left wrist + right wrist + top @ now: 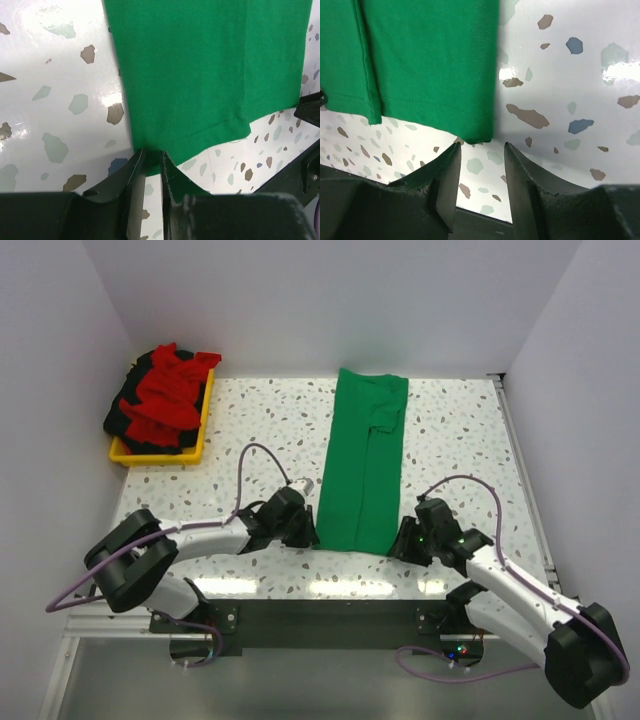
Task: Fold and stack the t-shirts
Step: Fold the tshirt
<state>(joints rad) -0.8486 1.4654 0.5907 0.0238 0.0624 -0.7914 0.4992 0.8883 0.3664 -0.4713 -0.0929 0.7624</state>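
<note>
A bright green t-shirt [365, 465] lies flat on the speckled table, folded lengthwise into a long strip with its hem toward me. My left gripper [305, 530] is at the hem's left corner. In the left wrist view the jaws [151, 152] stand narrowly apart, with the corner of the green cloth [200, 65] between their tips. My right gripper [403, 540] is at the hem's right corner. Its jaws [482, 146] are open and empty, just short of the green cloth [420, 60]. A red t-shirt [170, 390] lies crumpled on a black one [125, 420].
The red and black shirts are heaped in a shallow yellow tray [200, 435] at the back left corner. White walls close in the table on the left, back and right. A metal rail [520, 480] runs along the right edge.
</note>
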